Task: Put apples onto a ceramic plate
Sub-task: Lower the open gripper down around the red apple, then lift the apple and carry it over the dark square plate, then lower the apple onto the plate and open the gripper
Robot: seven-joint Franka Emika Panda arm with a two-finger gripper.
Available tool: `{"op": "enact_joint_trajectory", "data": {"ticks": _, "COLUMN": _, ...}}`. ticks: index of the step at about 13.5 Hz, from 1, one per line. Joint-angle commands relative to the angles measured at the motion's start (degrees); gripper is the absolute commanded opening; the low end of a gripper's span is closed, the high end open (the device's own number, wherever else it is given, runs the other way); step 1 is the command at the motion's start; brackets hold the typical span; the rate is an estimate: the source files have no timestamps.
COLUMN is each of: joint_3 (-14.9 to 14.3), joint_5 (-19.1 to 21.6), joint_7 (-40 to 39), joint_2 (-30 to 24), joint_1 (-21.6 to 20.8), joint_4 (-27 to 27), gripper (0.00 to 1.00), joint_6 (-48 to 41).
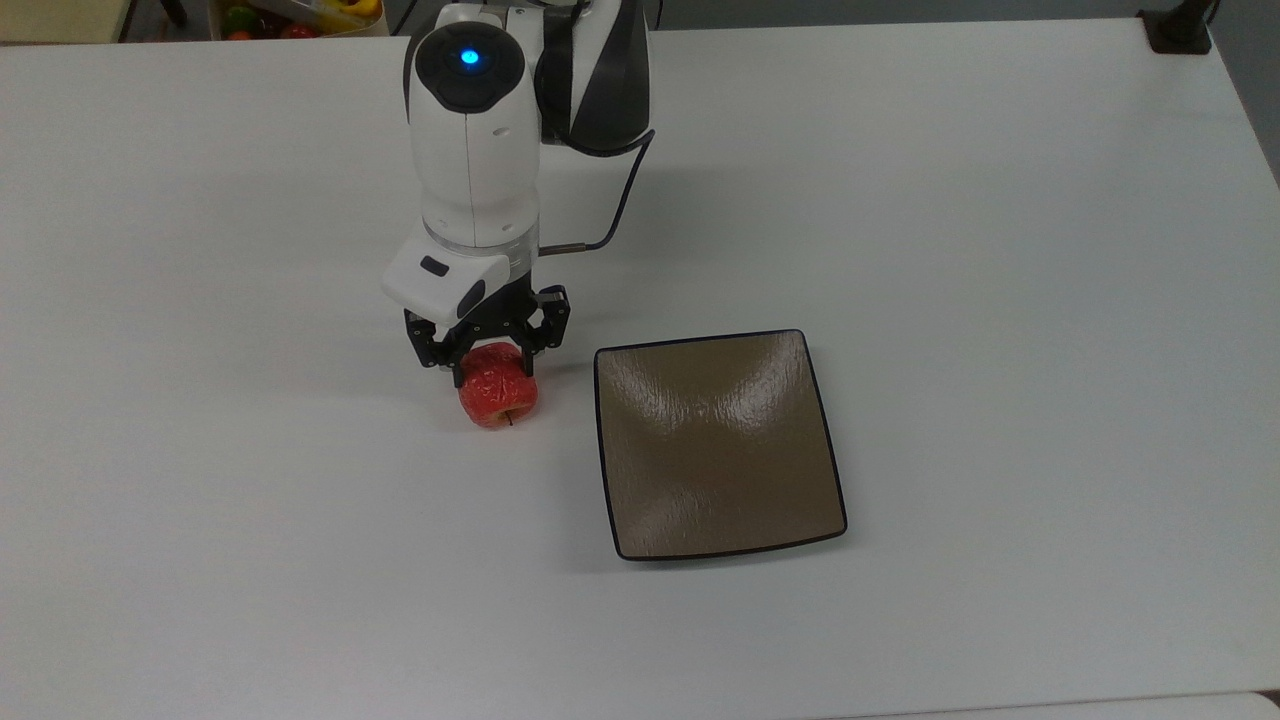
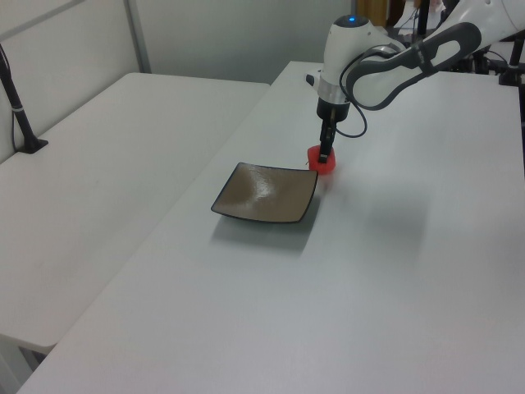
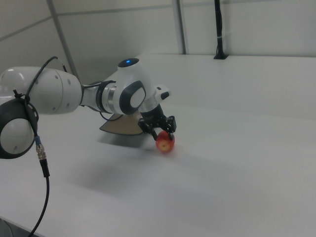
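One apple (image 1: 497, 398) sat on the table (image 1: 1000, 250), just beside the bare plate (image 1: 715, 445); the gripper (image 1: 490, 352) was clamped around its top, so lifting and placing were left to do

1. The place reads as a robotics lab or test room: a wide, plain white tabletop (image 1: 1000, 250) carries a white-and-black robot arm (image 1: 470, 150) with a glowing blue light.
2. Pale partition walls (image 3: 247, 29) with thin metal posts (image 3: 177, 27) enclose the tables.
3. A black clamp mount (image 1: 1178, 28) grips the table edge at one o'clock in the top view.
4. A box of colourful toy fruit (image 1: 290, 15) sits at eleven o'clock.
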State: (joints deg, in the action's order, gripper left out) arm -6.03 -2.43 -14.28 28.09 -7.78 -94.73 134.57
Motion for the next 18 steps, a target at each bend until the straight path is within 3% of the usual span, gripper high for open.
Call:
{"op": "enact_joint_trajectory", "data": {"ticks": 1, "joint_3": -0.21, "joint_5": 0.93, "joint_7": 1.45, "joint_2": -1.54, "joint_1": -0.13, "joint_4": 1.56, "gripper": 0.44, "joint_6": 0.78}}
{"op": "enact_joint_trajectory", "data": {"ticks": 5, "joint_3": 1.01, "joint_5": 0.94, "joint_7": 4.96, "joint_2": -2.86, "joint_1": -0.74, "joint_4": 4.64, "gripper": 0.45, "joint_6": 0.78}}
{"op": "enact_joint_trajectory", "data": {"ticks": 8, "joint_3": 3.91, "joint_5": 0.85, "joint_7": 6.28, "joint_2": -2.69, "joint_1": -1.18, "joint_4": 5.61, "gripper": 0.45, "joint_6": 0.87}}
{"op": "enact_joint_trajectory", "data": {"ticks": 11, "joint_3": 4.36, "joint_5": 0.50, "joint_7": 8.12, "joint_2": -2.08, "joint_1": -4.25, "joint_4": 5.87, "gripper": 0.47, "joint_6": 0.87}}
{"op": "enact_joint_trajectory", "data": {"ticks": 12, "joint_3": 4.62, "joint_5": 0.15, "joint_7": 8.83, "joint_2": -1.81, "joint_1": -5.04, "joint_4": 5.87, "gripper": 0.51, "joint_6": 0.87}}
{"op": "enact_joint_trajectory", "data": {"ticks": 13, "joint_3": 5.49, "joint_5": -0.03, "joint_7": 8.92, "joint_2": -1.72, "joint_1": -5.31, "joint_4": 5.79, "gripper": 0.65, "joint_6": 0.87}}
{"op": "enact_joint_trajectory", "data": {"ticks": 14, "joint_3": 6.11, "joint_5": -0.20, "joint_7": 8.92, "joint_2": -1.72, "joint_1": -5.32, "joint_4": 5.70, "gripper": 0.90, "joint_6": 0.78}}
{"op": "enact_joint_trajectory", "data": {"ticks": 15, "joint_3": 6.20, "joint_5": -0.81, "joint_7": 8.92, "joint_2": -1.72, "joint_1": -5.32, "joint_4": 5.52, "gripper": 1.00, "joint_6": 0.78}}
{"op": "enact_joint_trajectory", "data": {"ticks": 18, "joint_3": 6.20, "joint_5": -1.44, "joint_7": 8.83, "joint_2": -1.72, "joint_1": -5.23, "joint_4": 5.43, "gripper": 1.00, "joint_6": 0.78}}
